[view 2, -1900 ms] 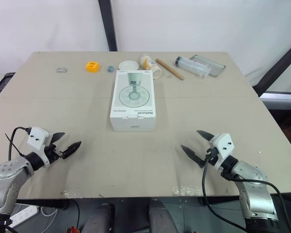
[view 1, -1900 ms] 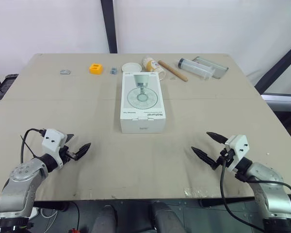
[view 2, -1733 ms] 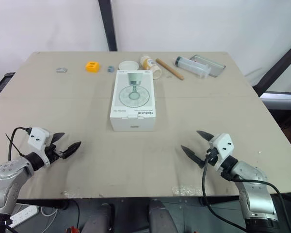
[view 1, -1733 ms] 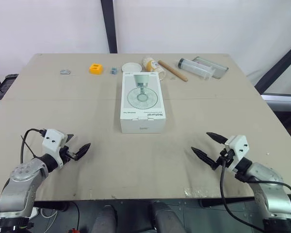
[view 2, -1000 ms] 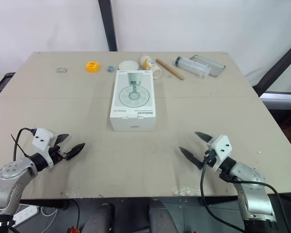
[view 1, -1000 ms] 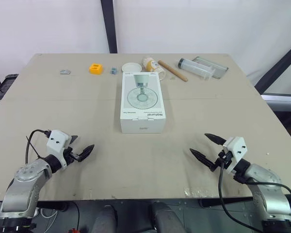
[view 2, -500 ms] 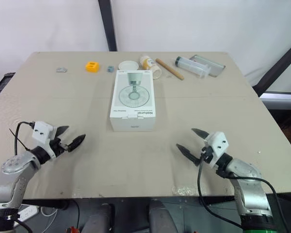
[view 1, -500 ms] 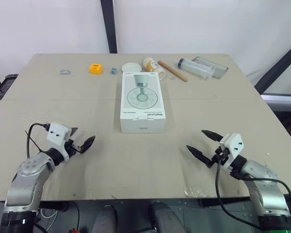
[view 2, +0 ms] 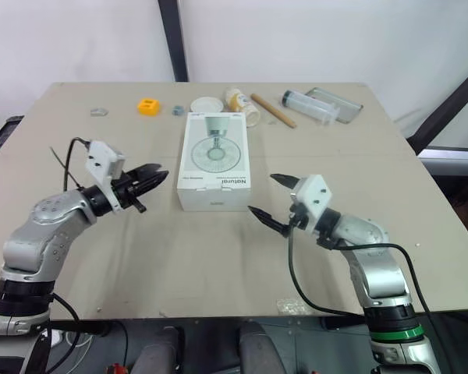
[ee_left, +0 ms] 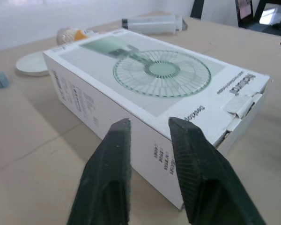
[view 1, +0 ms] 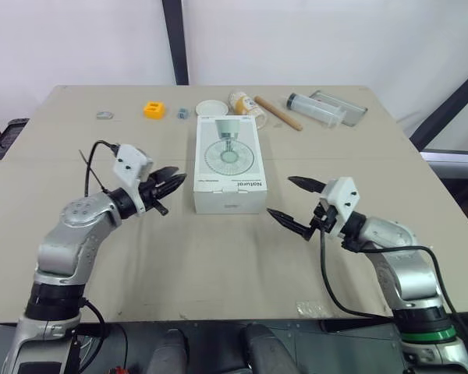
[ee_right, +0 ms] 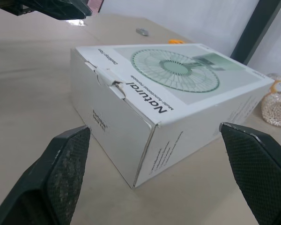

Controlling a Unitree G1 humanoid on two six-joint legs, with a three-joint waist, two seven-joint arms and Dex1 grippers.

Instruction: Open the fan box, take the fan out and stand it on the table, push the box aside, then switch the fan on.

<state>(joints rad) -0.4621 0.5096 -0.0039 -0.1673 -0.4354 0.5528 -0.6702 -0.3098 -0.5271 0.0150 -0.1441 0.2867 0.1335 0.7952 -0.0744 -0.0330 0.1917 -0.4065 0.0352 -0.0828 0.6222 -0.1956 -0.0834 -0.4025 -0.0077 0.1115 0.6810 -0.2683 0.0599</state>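
Fan box [view 1: 229,164] lying flat and closed at mid-desk [view 1: 62,148], printed side up. Left hand [view 1: 170,182] just left of its near left corner, fingers narrowly parted, empty. Right hand [view 1: 282,198] near its near right corner, spread wide, empty.

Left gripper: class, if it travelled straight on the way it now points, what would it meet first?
Most likely the fan box: the left gripper points at its long side wall, towards the flap end, with bare table between. Exact height of contact is unclear.
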